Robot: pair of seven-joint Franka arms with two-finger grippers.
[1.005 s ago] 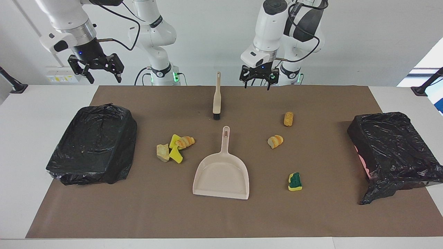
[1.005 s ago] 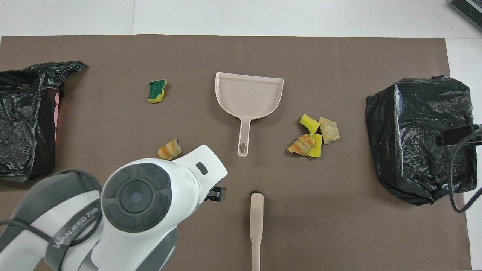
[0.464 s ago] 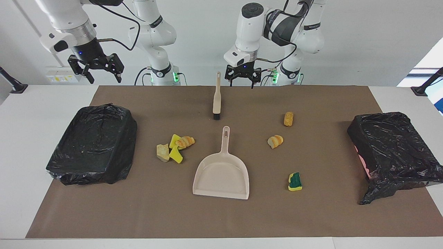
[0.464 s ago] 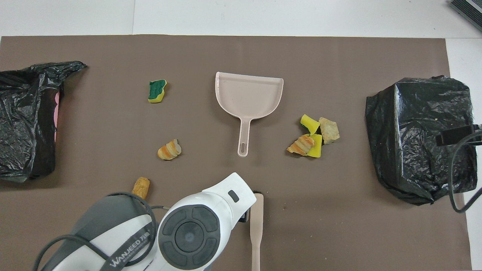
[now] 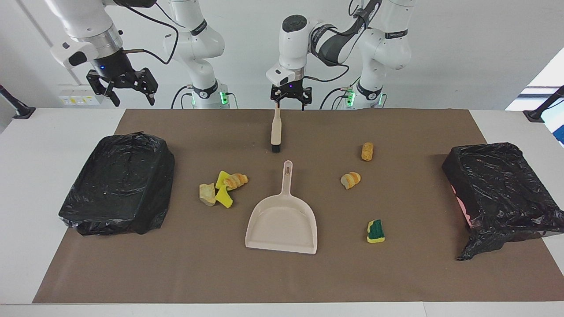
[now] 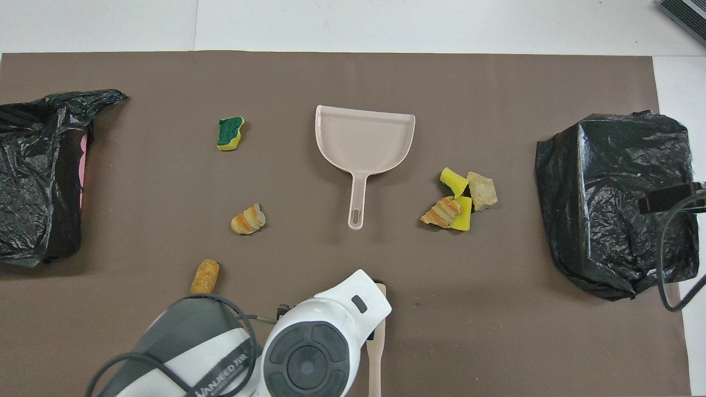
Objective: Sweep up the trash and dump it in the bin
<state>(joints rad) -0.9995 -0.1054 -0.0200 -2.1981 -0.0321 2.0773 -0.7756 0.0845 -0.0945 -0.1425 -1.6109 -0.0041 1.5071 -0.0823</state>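
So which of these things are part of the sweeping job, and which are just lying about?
For the job:
brush
dustpan
trash scraps
black-bagged bin
second bagged bin
left claw, over the brush handle
right claw, waiting

Just there:
brown mat

Dustpan (image 5: 282, 222) mid-mat (image 5: 176, 273), brush (image 5: 276, 130) nearer the robots, bins (image 5: 116, 185) at both ends
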